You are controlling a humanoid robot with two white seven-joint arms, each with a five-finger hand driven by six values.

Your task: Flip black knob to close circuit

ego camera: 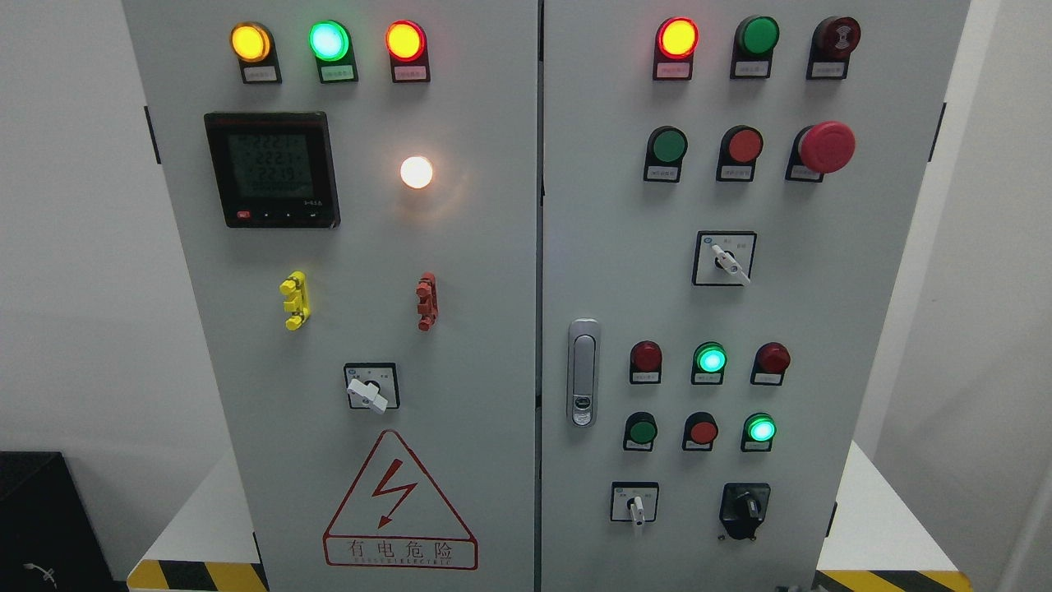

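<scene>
Cabinet [493, 247] grey against white wall [74, 247].

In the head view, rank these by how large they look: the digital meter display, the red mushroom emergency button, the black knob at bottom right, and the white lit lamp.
Largest to smallest:
1. digital meter display
2. red mushroom emergency button
3. black knob, counting its black mount; close to the button, so this pair is unsure
4. white lit lamp
</scene>
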